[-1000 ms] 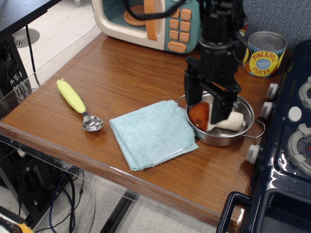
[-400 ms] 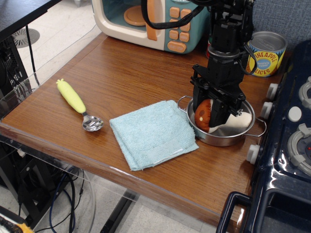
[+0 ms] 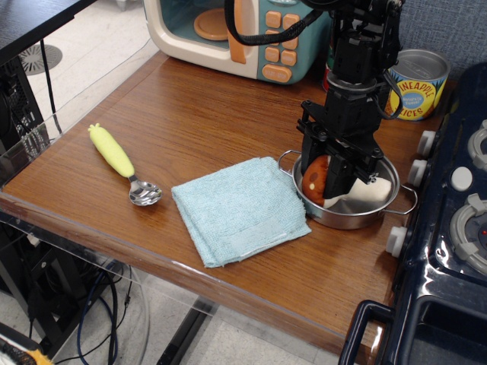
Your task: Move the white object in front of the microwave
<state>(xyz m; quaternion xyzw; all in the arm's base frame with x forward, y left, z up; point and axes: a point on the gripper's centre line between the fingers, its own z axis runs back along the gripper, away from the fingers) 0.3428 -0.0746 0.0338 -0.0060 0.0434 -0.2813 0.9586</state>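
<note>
On the right side of the wooden table, a shiny round metal pot point(image 3: 384, 213) with small loop handles holds the plush mushroom point(image 3: 335, 182), which lies on its side with its rounded reddish-brown cap toward the left and its thick white stem reaching to the right. The black gripper point(image 3: 335, 173) reaches straight down into the pot, and its jaws are closed narrowly around the mushroom where the cap meets the stem. Just left of the pot, touching or nearly touching its rim, lies a folded light-blue towel point(image 3: 240, 209) with a soft, looped texture. Farther left, well apart, rests a spoon point(image 3: 122, 161) with a bumpy yellow handle and a polished metal bowl. At the back edge stands the toy microwave point(image 3: 228, 34), smooth cream plastic with a teal front, an orange door handle and orange buttons. A tin can point(image 3: 415, 84) with a pineapple label stands at the back right, beside the dark blue toy stove point(image 3: 449, 228).
</note>
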